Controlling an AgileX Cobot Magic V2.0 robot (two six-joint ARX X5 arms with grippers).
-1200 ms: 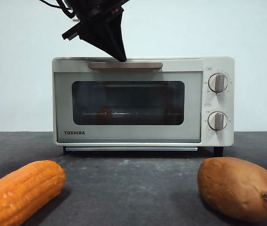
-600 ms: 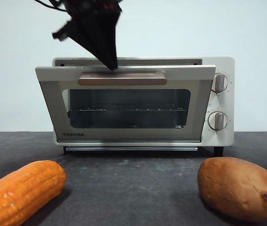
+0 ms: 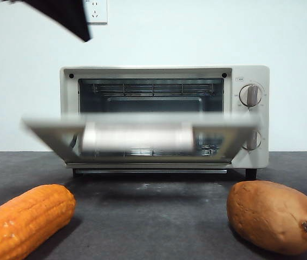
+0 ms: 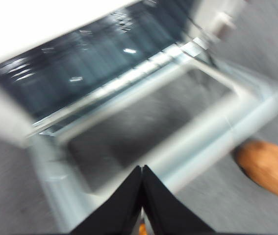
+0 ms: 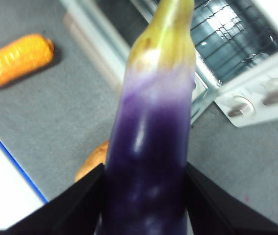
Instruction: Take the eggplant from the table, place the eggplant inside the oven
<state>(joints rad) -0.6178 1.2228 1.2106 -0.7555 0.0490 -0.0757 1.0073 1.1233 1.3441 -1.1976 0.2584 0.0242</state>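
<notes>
My right gripper (image 5: pixel 143 169) is shut on the eggplant (image 5: pixel 151 122), glossy dark purple with a yellowish-green stem end, and holds it in the air above the table (image 5: pixel 55 112). The front view does not show the eggplant. The cream oven (image 3: pixel 250 76) stands at the back, and its door (image 3: pixel 137 127) hangs blurred, about halfway down. The wire rack (image 3: pixel 153 89) inside is exposed. My left gripper (image 4: pixel 141 169) is shut with nothing in it, above the door (image 4: pixel 217 132). In the front view it is a black tip (image 3: pixel 80 32) at the top left, clear of the oven.
An orange corn cob (image 3: pixel 23 219) lies at the front left of the table (image 3: pixel 153 216), and a brown sweet potato (image 3: pixel 275 216) at the front right. The right wrist view has the corn cob (image 5: pixel 16 58) off to one side of the oven (image 5: pixel 256 98).
The oven door went from shut to swinging down and open. My left gripper left the handle and rose up and to the left.
</notes>
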